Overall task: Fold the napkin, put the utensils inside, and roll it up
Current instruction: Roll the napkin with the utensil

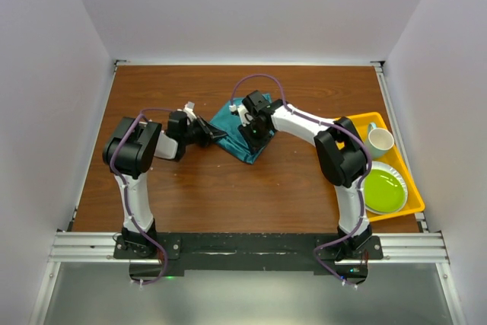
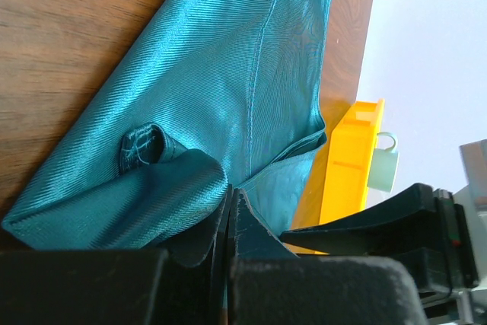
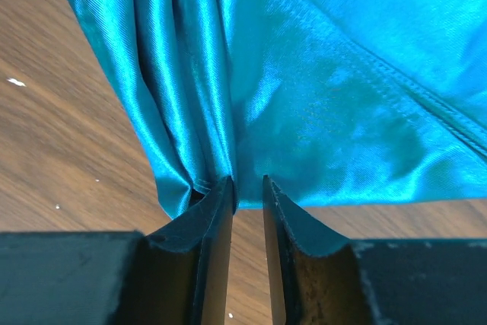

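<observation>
Left gripper (image 2: 230, 199) clamps napkin (image 2: 228, 74) edge; right gripper (image 3: 247, 184) jaws narrowly apart at cloth. Risk: right misses slick cloth, fold skews.

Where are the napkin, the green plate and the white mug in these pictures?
napkin (image 1: 226, 121), top external view, on the bare teal cloth between the two arms.
green plate (image 1: 383, 189), top external view, on its bare middle.
white mug (image 1: 380, 141), top external view, on its open mouth.
</observation>
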